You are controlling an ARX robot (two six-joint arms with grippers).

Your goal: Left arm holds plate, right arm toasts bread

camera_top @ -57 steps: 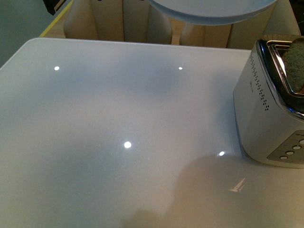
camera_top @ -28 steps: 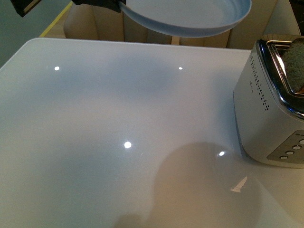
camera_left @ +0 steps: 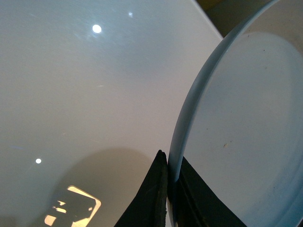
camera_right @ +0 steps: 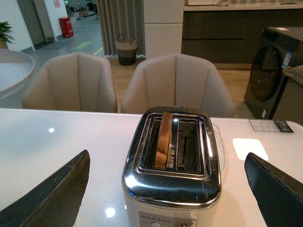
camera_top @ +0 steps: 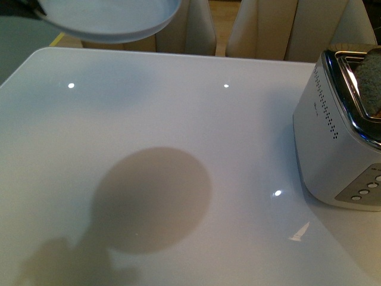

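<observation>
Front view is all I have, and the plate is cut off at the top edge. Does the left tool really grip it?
Observer: Yes. The left wrist view shows the left tool shut on the rim of the plate, with one finger on each face.
Operator: I see only one corner of the toaster. How does the bread sit?
Observer: The right wrist view shows the toaster from above. It has two slots. The bread stands on edge in one, and the other is empty.
Operator: Does the right tool hold anything?
Observer: No. The right tool is open, with its fingers wide apart. It holds nothing and does not touch the toaster.
</observation>
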